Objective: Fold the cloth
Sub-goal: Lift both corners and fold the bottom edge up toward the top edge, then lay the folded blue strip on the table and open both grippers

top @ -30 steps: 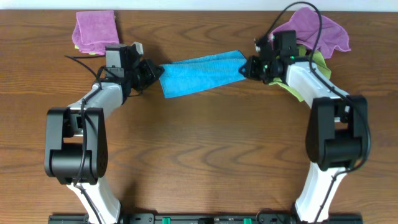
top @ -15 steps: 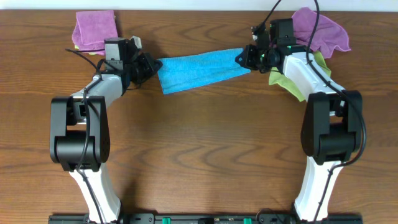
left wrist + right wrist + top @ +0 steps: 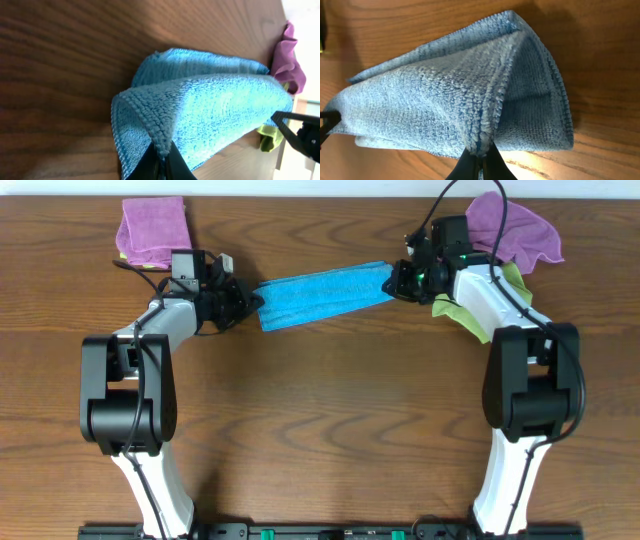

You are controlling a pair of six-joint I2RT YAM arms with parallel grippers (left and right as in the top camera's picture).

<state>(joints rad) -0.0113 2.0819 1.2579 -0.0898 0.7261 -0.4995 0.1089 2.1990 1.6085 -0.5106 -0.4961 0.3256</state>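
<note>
Cloth (image 3: 322,293), soft, light and limp, spans between left gripper (image 3: 252,302) and right gripper (image 3: 396,280), each clamped on a bunched end, probably the surest hold for such floppy fabric.

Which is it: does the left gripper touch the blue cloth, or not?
Touching. The left wrist view shows the left gripper pinching the blue cloth at its folded edge.

The left pincer (image 3: 252,302) has drifted back from the counter's (image 3: 320,420) far edge toward the near edge, carrying its end of the cloth (image 3: 320,292) along. The right pincer (image 3: 396,281) sits about where it was a second ago.
</note>
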